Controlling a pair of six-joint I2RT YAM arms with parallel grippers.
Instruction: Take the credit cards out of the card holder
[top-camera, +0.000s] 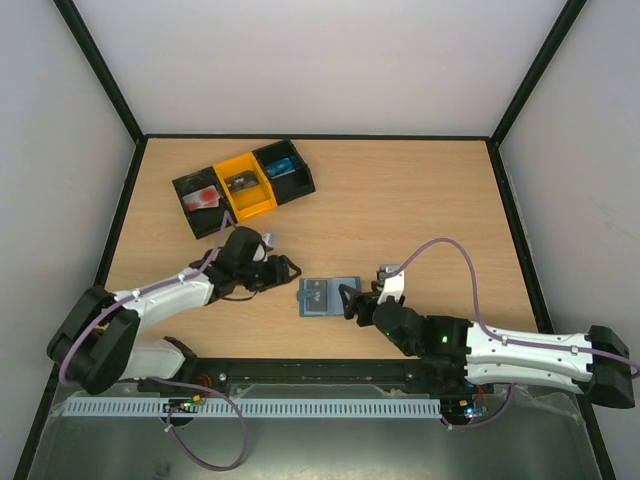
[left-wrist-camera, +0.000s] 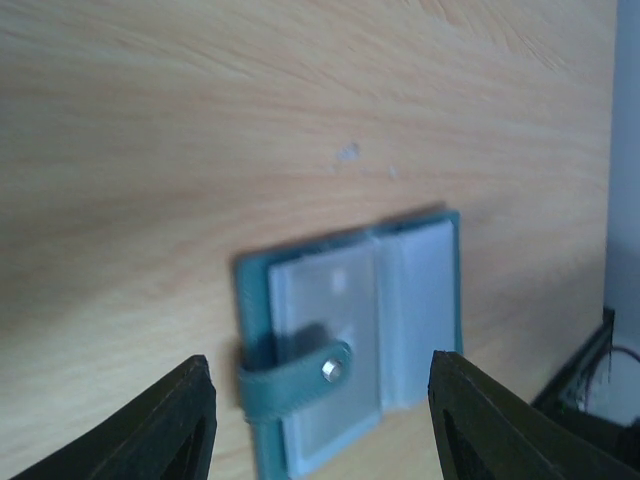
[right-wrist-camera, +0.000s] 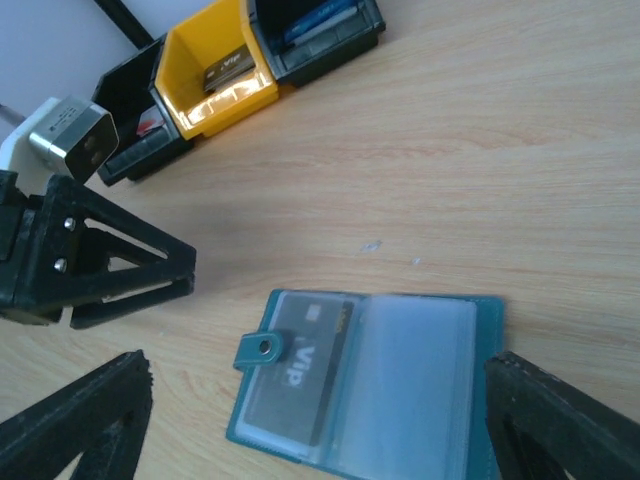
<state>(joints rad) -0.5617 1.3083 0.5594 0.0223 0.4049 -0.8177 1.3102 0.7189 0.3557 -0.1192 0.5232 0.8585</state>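
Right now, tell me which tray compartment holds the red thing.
The black end compartment nearest the left arm holds the red thing; the middle one is yellow, and the other black end holds something blue.

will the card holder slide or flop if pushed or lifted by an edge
The card holder lies open and flat on the wooden table, so a push would probably slide it, not tip it. Its two panels meet at a middle fold, so lifted by one edge it likely flops. The clear sleeves look glossy, possibly slippery; the snap strap may grip easier.
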